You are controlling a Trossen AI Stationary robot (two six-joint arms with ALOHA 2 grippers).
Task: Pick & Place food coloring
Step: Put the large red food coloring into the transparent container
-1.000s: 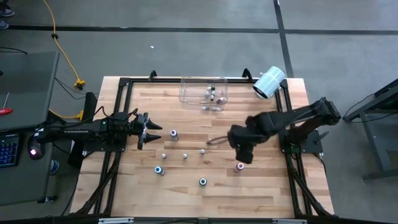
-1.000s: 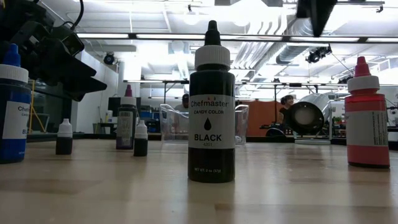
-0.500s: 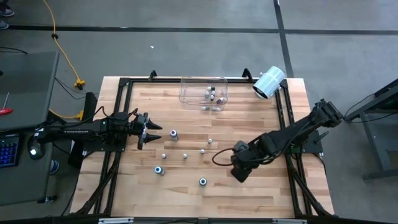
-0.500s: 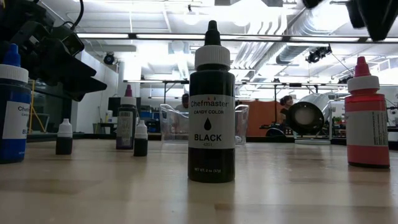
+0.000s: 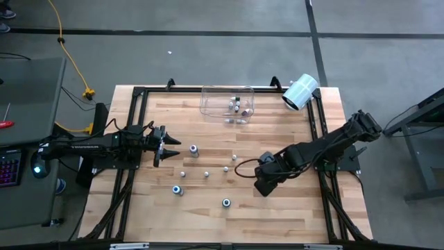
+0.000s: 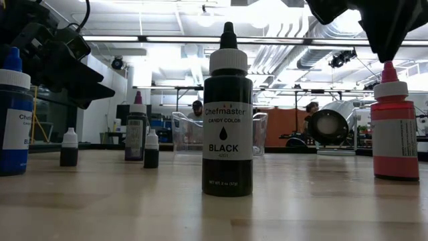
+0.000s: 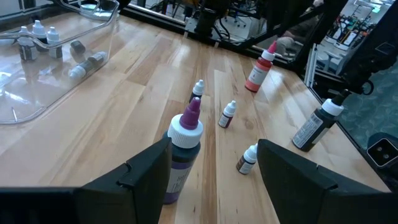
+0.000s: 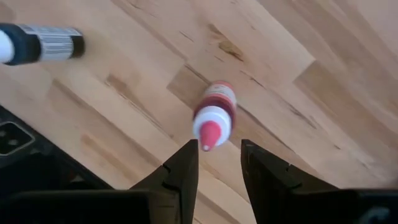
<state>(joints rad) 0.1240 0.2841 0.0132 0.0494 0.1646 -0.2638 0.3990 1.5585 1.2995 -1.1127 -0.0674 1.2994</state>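
Food coloring, a small upright pink-tipped dropper bottle (image 8: 213,116) of reddish liquid, stood on the bare pale wooden tabletop (image 5: 277,215) right below my right gripper (image 8: 219,163), whose fingers were spread and holding nothing. I judged this the approach; next I needed to descend and straddle its cap. Across the table, the clear plastic bin (image 5: 208,104) held a few small bottles.

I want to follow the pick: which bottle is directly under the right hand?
The red bottle with the pink tip, standing below the open right hand; the others stand farther off.
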